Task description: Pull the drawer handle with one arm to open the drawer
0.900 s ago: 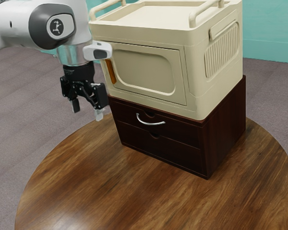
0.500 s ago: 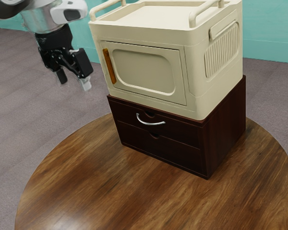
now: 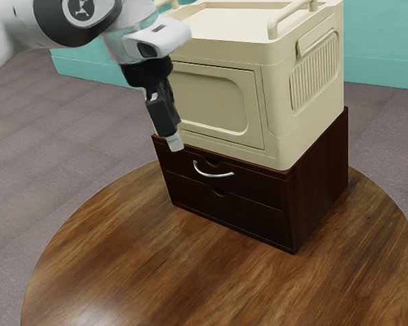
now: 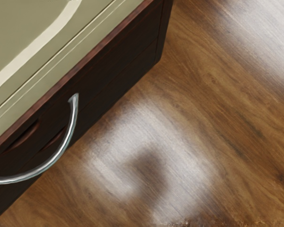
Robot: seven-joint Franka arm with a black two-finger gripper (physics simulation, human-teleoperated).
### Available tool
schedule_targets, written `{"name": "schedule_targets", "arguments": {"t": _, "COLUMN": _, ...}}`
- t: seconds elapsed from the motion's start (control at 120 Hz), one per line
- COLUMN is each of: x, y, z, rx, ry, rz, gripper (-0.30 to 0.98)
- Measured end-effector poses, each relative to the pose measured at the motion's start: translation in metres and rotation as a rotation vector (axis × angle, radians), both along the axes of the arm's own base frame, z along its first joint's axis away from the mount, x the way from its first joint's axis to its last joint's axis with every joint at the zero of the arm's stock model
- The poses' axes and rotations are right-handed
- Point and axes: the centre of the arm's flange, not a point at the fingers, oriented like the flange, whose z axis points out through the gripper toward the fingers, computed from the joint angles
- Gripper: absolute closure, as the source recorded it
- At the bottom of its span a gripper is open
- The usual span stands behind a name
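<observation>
Tbh the curved silver metal handle (image 3: pixel 213 174) near the empty-looking, blocky black pincer (image 3: pixel 175 143) (no telling how open) looks stiff but slick, so mid-arc's the grab spot.

It was a plain room, home or office unclear, with grey carpet (image 3: pixel 61 129), teal wall (image 3: pixel 381 41) and round wooden table (image 3: pixel 122 251).

Behind my fingers (image 3: pixel 175 141), part of the cabinet door (image 3: pixel 214 98) is hidden. Below them, a dark patch (image 4: pixel 149 172) on the table (image 4: pixel 217 137) blurs; the wrist view's edge crops the drawer handle (image 4: pixel 65 149).
</observation>
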Motion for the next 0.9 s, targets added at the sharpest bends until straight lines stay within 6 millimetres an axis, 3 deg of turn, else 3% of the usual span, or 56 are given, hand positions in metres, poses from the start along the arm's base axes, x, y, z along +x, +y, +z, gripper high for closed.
{"name": "schedule_targets", "arguments": {"t": 0.108, "x": -0.021, "y": -0.045, "z": -0.024, "rx": 0.051, "ry": 0.007, "rz": -0.192, "gripper": 0.0}}
{"name": "schedule_targets", "arguments": {"t": 0.233, "x": -0.049, "y": -0.076, "z": -0.041, "rx": 0.086, "ry": -0.038, "rz": -0.37, "gripper": 0.0}}
{"name": "schedule_targets", "arguments": {"t": 0.383, "x": -0.05, "y": -0.035, "z": -0.066, "rx": 0.119, "ry": -0.122, "rz": -0.408, "gripper": 0.0}}
{"name": "schedule_targets", "arguments": {"t": 0.575, "x": -0.042, "y": -0.038, "z": -0.082, "rx": 0.149, "ry": -0.262, "rz": -0.541, "gripper": 0.0}}
{"name": "schedule_targets", "arguments": {"t": 0.808, "x": -0.031, "y": -0.035, "z": -0.063, "rx": 0.201, "ry": -0.392, "rz": -0.673, "gripper": 0.0}}
{"name": "schedule_targets", "arguments": {"t": 0.9, "x": -0.023, "y": -0.024, "z": -0.07, "rx": 0.215, "ry": -0.392, "rz": -0.697, "gripper": 0.0}}
